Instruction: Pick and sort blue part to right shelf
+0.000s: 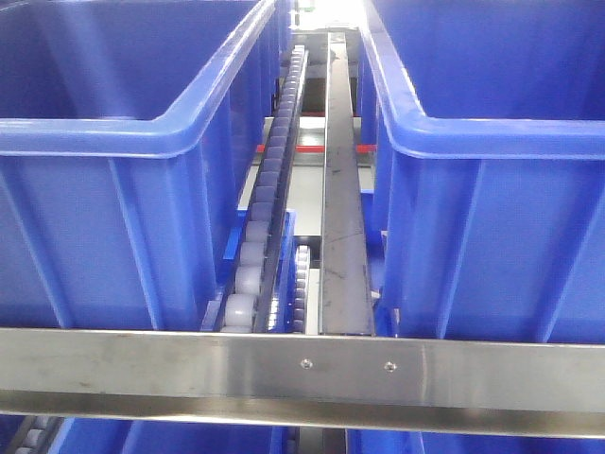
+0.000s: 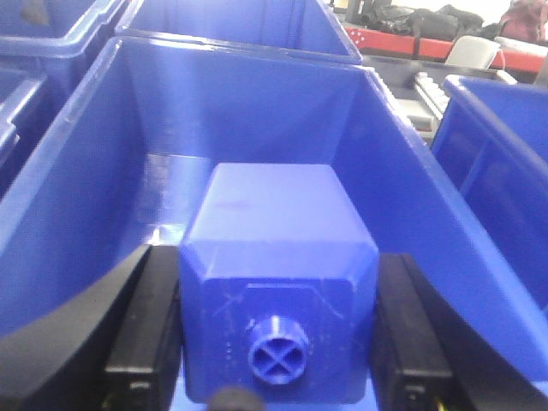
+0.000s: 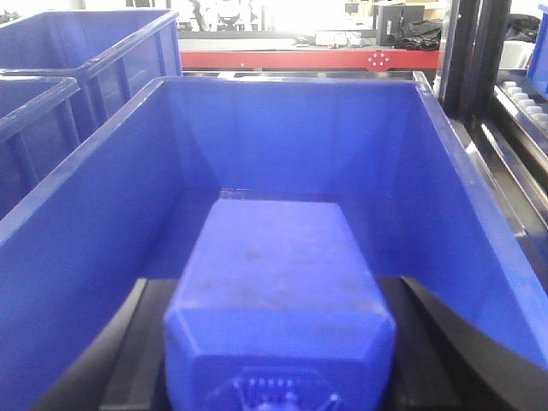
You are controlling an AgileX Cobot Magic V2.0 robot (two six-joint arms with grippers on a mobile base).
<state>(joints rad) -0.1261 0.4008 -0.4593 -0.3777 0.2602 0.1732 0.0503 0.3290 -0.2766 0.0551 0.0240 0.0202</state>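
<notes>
Left claw [image 2: 278, 330]: closed on a blue part [image 2: 278, 282]; I see its black fingers [image 2: 145, 317] pressed flat against the part's two sides, so the block cannot twist.
Right claw [image 3: 278, 342]: closed on a second blue part [image 3: 278, 300], gripped the same way, side to side.
Position, left: I hold the part over the open mouth of a bin [image 2: 77, 163], inside its walls; I judge this a carry pose set up for a clean drop.
Position, right: the part sits between the walls of another bin [image 3: 94, 197], short of its far wall; I cannot tell whether it touches the floor.
Shelf [image 1: 302, 374]: steel front rail, with a roller track [image 1: 269, 194] and flat bar between two bins; which wrist-view bin belongs to it I cannot tell.
Part, appearance: solid blue rectangular block, chamfered edges, matt and slightly scuffed; the left one shows a round cross-slotted boss on its near face.
Handling, my judgement: rigid and smooth-sided.
</notes>
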